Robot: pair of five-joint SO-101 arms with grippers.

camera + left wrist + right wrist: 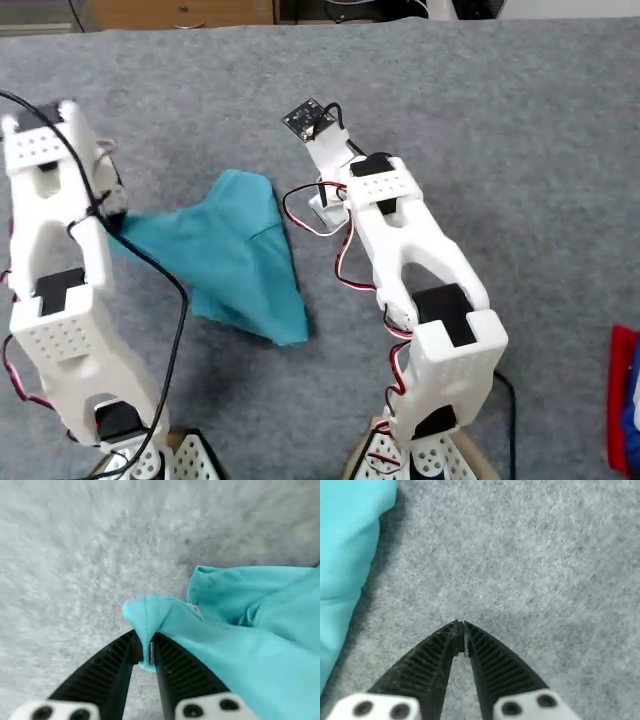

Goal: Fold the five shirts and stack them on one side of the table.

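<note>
Your left gripper (146, 652) is clamped on the teal shirt (245, 255). Its two black, ribbed jaws stand almost together, with a thin fold of the cloth's seamed edge pinched between them. From that pinch the fabric bulges up in a soft rounded hump past the jaw tips, then runs off in smooth, slightly creased folds. A small white tag (196, 611) peeks out of the cloth just beyond the hump, and any print on it is too small to read.

In the high view the shirt lies left of centre, between your two arms. It is bunched into a rough triangle, not flat or squared. One corner is drawn out to the left, to where the left arm (55, 260) holds it. A second corner points to the far side, and a third lies near and to the right. The weave looks thin and matte, with one stitched seam crossing its middle.

Your right gripper (460, 637) has its jaws pressed together at the tips with nothing between them. It hangs over bare table cover (500, 120), just right of the shirt's edge and apart from it. The cover is a grey, fuzzy, felt-like sheet across the whole table.

The right arm (420, 280) is blocky white plastic with looping red, black and white wires (340, 250) along its side. A red and blue cloth (625, 400) shows at the near right edge of the table.
</note>
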